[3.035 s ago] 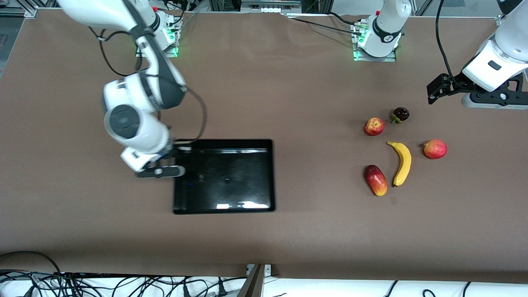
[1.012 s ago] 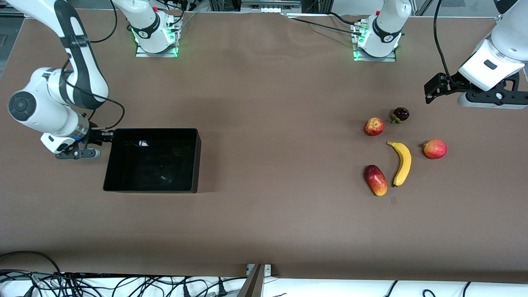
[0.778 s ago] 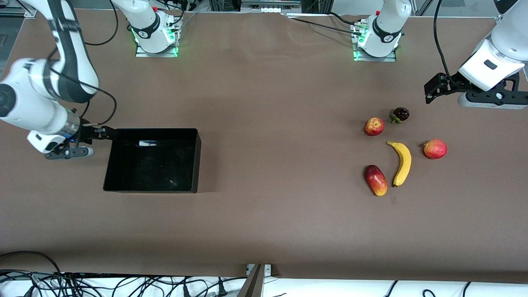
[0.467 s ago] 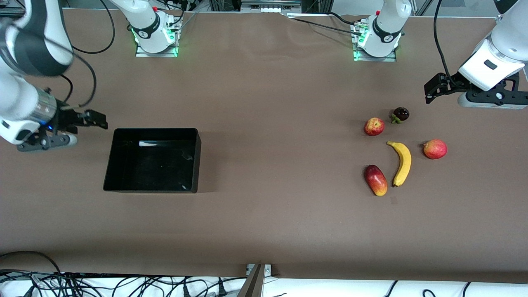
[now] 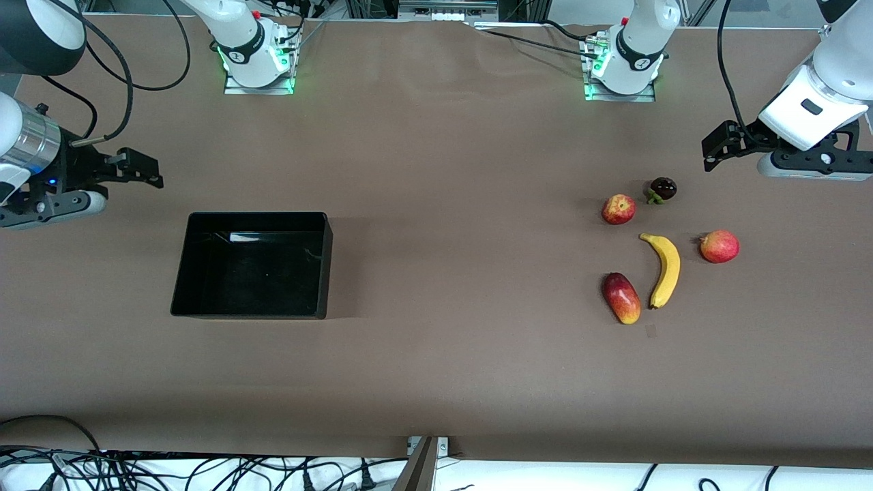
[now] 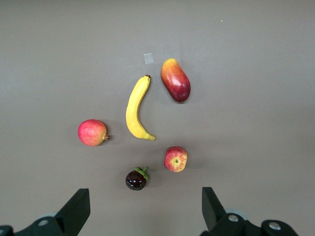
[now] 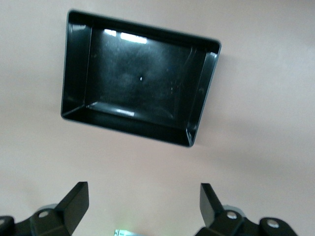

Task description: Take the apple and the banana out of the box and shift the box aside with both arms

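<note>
Hovering with fingers spread and empty, the right tool hangs over the surface at the right arm's edge, just off the box, which lies empty toward that end. The left tool, also spread, waits near the apple and banana at the left arm's end.

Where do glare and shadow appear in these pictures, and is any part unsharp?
Front view: a white glare streak on the box floor near its wall toward the robots; a soft shadow on the table beside the box toward the left arm's end. Right wrist view: bright reflections inside the box, and the whole picture looks pale. Left wrist view: even light, the banana sharp.
</note>
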Robot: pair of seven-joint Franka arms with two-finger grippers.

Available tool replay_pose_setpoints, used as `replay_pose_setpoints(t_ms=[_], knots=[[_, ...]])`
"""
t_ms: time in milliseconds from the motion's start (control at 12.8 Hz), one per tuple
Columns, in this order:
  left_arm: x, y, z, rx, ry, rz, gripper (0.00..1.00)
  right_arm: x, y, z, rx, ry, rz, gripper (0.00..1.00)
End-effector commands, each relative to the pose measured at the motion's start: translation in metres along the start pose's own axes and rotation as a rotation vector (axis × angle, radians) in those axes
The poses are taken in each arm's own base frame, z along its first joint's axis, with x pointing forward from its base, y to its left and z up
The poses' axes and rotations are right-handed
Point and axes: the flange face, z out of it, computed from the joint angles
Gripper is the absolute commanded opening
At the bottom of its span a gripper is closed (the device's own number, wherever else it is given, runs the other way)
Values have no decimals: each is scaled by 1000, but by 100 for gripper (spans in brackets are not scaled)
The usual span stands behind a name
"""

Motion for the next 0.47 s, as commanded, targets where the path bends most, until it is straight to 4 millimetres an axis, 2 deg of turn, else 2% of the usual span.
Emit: replay_pose_setpoints(t_ms=[0, 156, 233, 389], knots=[[-1, -2, -7, -16, -5, 10, 100, -26, -6, -9, 20, -4, 52, 100], [-1, -3, -6, -16, -11, 10, 100, -49, -8, -7, 6, 45, 67, 100], [-2, -3, -6, -16, -11, 10, 100, -52, -8, -6, 2, 60, 74, 100], [-1, -3, -6, -14, -11, 10, 100, -49, -24, -15, -11, 90, 46, 100]])
